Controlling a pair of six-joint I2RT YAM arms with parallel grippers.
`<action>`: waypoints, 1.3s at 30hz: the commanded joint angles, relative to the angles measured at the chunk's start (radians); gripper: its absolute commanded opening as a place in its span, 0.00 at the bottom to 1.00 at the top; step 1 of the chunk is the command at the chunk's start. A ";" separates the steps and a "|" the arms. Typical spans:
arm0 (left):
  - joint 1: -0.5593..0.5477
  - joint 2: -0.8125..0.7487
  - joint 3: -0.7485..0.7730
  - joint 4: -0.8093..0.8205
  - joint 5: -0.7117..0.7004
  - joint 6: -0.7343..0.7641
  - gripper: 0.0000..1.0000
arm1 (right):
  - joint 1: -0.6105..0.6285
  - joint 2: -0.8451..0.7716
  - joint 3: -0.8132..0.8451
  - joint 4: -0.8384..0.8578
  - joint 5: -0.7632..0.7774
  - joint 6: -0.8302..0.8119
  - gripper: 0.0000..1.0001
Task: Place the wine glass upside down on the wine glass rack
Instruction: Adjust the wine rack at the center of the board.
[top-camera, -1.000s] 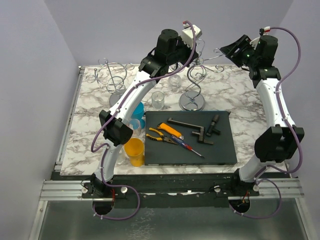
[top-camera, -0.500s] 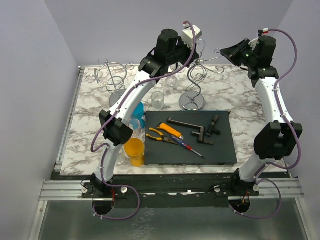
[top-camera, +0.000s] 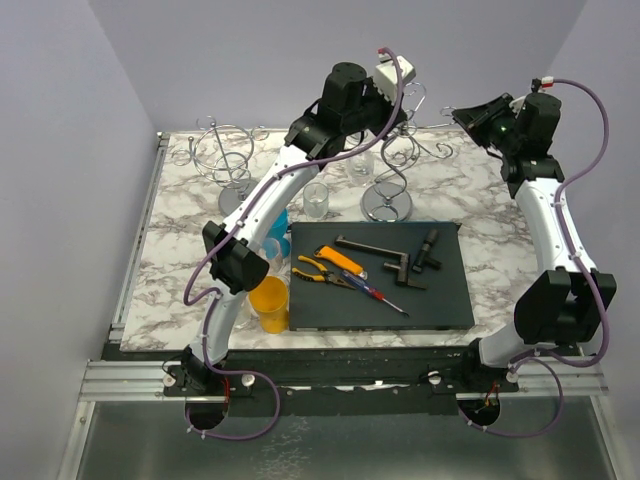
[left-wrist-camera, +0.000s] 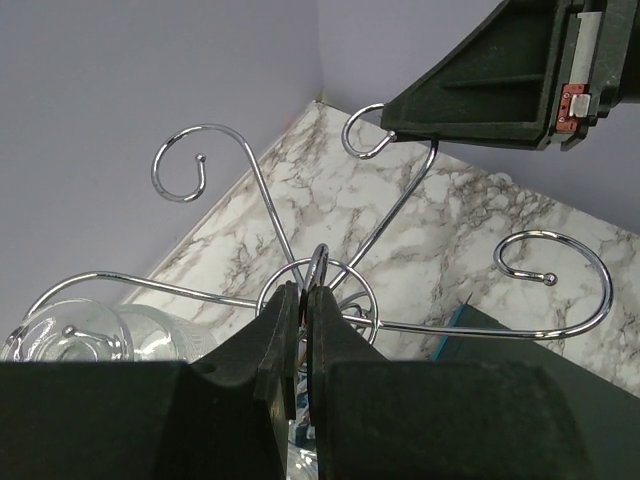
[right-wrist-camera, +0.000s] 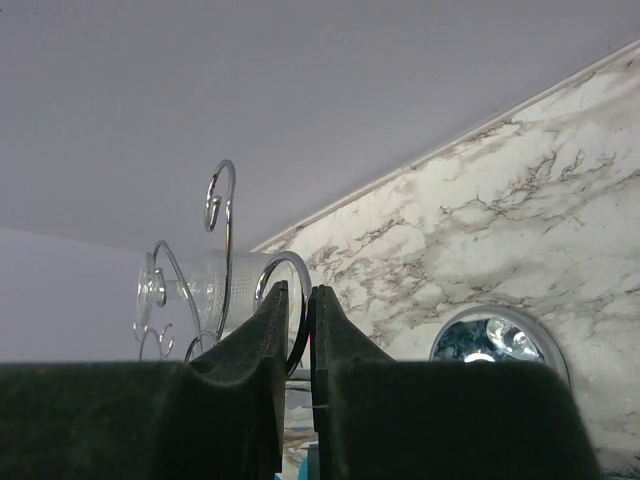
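The chrome wine glass rack (top-camera: 386, 178) stands at the back middle of the marble table. My left gripper (top-camera: 397, 78) is shut on the small loop at its top (left-wrist-camera: 320, 262). My right gripper (top-camera: 468, 116) is shut on the curled end of one rack arm (right-wrist-camera: 297, 300); the left wrist view shows it pinching that curl (left-wrist-camera: 362, 132). The clear wine glass (top-camera: 360, 164) hangs among the rack's arms beside the stem, foot uppermost. It shows at the lower left of the left wrist view (left-wrist-camera: 95, 342) and behind the wires in the right wrist view (right-wrist-camera: 205, 285).
A second chrome rack (top-camera: 222, 152) stands at the back left. A clear tumbler (top-camera: 316, 200), a blue cup (top-camera: 277, 219) and an orange cup (top-camera: 269, 304) sit left of a black mat (top-camera: 440, 300) holding pliers (top-camera: 325, 266), a screwdriver and dark tools.
My right gripper has shut on the rack arm's curl. Both grippers and the top of the rack have shifted a little to the right, and the hanging glass went with them.
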 joint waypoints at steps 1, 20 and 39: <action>-0.009 0.012 0.062 0.130 -0.086 0.023 0.00 | 0.018 -0.049 -0.063 -0.059 -0.051 -0.011 0.00; -0.043 0.039 0.068 0.167 -0.225 0.088 0.00 | 0.062 -0.147 -0.179 -0.117 -0.016 0.058 0.00; -0.042 0.057 0.091 0.190 -0.213 0.091 0.00 | 0.115 -0.193 -0.259 -0.177 0.027 0.039 0.05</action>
